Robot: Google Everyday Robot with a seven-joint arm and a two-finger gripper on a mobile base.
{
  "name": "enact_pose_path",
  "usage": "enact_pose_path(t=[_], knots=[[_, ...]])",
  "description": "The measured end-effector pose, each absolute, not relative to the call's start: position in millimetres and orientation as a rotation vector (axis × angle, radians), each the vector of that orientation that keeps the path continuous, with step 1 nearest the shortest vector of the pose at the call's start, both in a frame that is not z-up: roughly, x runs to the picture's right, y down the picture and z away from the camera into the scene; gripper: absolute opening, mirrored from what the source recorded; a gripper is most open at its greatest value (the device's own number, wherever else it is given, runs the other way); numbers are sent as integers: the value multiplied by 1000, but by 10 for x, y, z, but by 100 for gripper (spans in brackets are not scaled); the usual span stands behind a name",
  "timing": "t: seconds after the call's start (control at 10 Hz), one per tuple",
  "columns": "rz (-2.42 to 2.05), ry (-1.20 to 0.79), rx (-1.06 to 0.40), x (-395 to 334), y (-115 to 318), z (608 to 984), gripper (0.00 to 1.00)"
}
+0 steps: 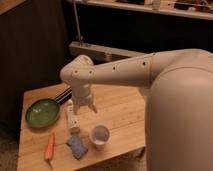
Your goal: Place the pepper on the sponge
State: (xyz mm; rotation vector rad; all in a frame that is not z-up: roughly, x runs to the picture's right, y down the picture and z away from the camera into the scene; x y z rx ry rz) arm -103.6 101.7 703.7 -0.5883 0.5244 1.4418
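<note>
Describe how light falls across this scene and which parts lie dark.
Camera view: warm light falls on the wooden table and the arm, while the background is dark. The gripper hangs over the table beside the white block; the pepper and sponge near the front edge show no glare.

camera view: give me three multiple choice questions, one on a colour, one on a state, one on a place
1. Colour of the plate? A green, B red, C white
2. The pepper relative to the sponge: A on it, B beside it on the table, C under it
3. The gripper hangs: A over the plate, B over the pepper, C by the white block

1 A: the round dish is green.
2 B: it lies left of the sponge, apart from it.
3 C: it hangs next to the block's far end.
</note>
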Motion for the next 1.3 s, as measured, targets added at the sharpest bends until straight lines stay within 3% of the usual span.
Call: enact_pose_path(t=[0.9, 1.3], knots=[[1378, 478, -565, -1387, 1064, 6871, 65], [1346, 398, -683, -1605, 1116, 6884, 65]])
